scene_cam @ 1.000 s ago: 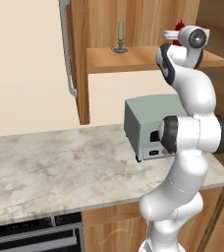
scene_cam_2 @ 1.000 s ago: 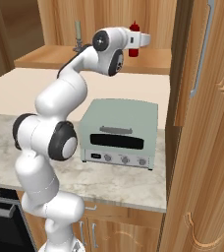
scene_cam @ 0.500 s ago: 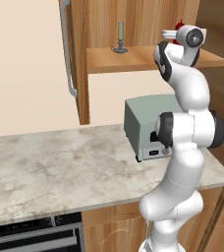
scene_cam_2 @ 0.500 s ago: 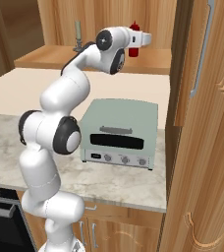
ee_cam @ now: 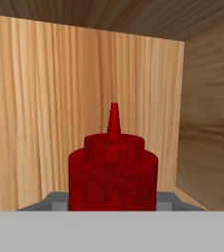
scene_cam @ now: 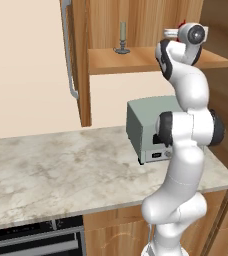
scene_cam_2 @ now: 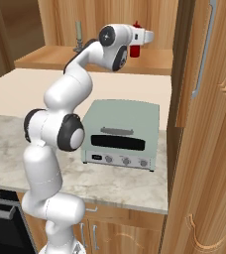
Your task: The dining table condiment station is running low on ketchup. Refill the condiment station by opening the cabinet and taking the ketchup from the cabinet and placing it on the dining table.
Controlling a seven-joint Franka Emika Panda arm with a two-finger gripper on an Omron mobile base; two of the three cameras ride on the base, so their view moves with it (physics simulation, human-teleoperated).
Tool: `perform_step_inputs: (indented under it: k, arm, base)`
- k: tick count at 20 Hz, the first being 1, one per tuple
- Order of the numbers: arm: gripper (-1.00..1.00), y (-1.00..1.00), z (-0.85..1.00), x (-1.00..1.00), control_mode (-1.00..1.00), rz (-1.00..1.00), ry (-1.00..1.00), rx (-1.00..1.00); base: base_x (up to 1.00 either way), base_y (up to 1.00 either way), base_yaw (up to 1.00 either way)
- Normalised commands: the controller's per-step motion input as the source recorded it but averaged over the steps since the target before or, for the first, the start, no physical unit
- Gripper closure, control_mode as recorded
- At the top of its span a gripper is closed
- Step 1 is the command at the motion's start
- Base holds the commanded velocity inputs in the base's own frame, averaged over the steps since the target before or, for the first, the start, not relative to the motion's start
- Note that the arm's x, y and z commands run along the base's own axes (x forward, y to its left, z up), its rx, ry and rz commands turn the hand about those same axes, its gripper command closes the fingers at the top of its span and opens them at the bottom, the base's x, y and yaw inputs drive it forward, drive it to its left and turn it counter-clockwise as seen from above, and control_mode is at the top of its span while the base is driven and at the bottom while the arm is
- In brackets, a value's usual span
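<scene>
On the cabinet (scene_cam: 81,60) shelf, far right, the ketchup (ee_cam: 113,170) stands upright, close before the gripper (scene_cam_2: 143,36); whether the gripper is open or clamped, I cannot tell. Squeeze low on the body, lift straight. A candlestick (scene_cam: 121,37) stands left; below, a toaster oven (scene_cam_2: 121,134) sits on the marbled counter (scene_cam: 56,170).

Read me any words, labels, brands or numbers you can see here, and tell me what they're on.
No readable text anywhere.
Ketchup: plain red, no label.
Toaster oven: its front panel has knobs and small marks, too small and blurred to read.
Cabinet, shelf and counter: bare wood and stone, no signs.
</scene>
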Motion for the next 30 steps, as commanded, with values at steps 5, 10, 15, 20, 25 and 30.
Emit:
perform_step_inputs:
  k: [5,10,15,20,25,30]
  arm:
    - [1.00,0.00,0.00,0.03,-1.00,0.00,0.01,0.00]
    - [1.00,0.00,0.00,0.00,-1.00,0.00,0.00,0.00]
    - [1.00,0.00,-0.04,-0.20,-1.00,0.00,-0.05,0.00]
    - [1.00,0.37,-0.11,-0.87,-1.00,0.00,-0.04,0.00]
    - [1.00,0.41,0.05,-1.00,-1.00,0.00,0.00,0.04]
    - [1.00,0.33,0.28,-1.00,-1.00,0.01,0.00,0.14]
  base:
    - [0.00,0.00,0.00]
    - [0.00,0.00,0.00]
    - [0.00,0.00,0.00]
    - [0.00,0.00,0.00]
    - [0.00,0.00,0.00]
    - [0.00,0.00,0.00]
